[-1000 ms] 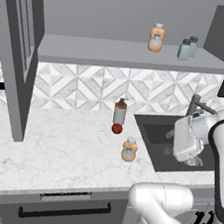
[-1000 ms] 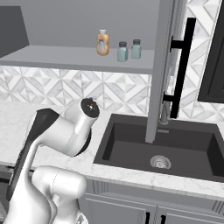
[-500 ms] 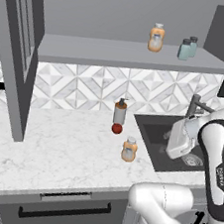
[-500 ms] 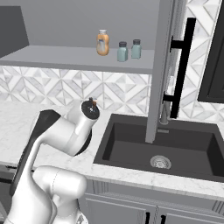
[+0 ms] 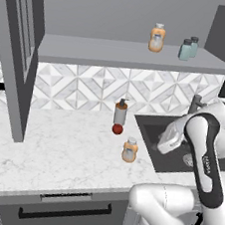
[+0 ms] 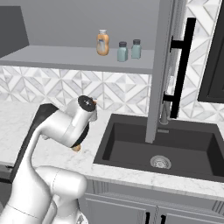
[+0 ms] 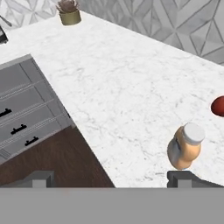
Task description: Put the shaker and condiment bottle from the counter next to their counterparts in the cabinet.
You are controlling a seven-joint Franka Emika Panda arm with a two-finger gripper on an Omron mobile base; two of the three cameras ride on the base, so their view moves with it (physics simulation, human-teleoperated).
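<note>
Condiment bottle point(image 5: 129, 150) standing upright near the counter's point(image 5: 54, 147) front edge — gripper point(image 7: 111, 179) spread wide, holding nothing.

In the hand view the bottle is sitting at lower right, just above the right fingertip point(image 7: 181, 178), with bare marble stretching toward the upper left. In the left base view a pump dispenser point(image 5: 120, 113) and a red ball point(image 5: 116, 129) are standing just behind it, the sink point(image 6: 166, 144) lying to the right. Up on the cabinet point(image 5: 127, 53) shelf, an orange bottle point(image 5: 157, 38) and two teal-grey jars point(image 5: 188, 49) are resting at upper right — which jar is the shaker, I cannot tell.
</note>
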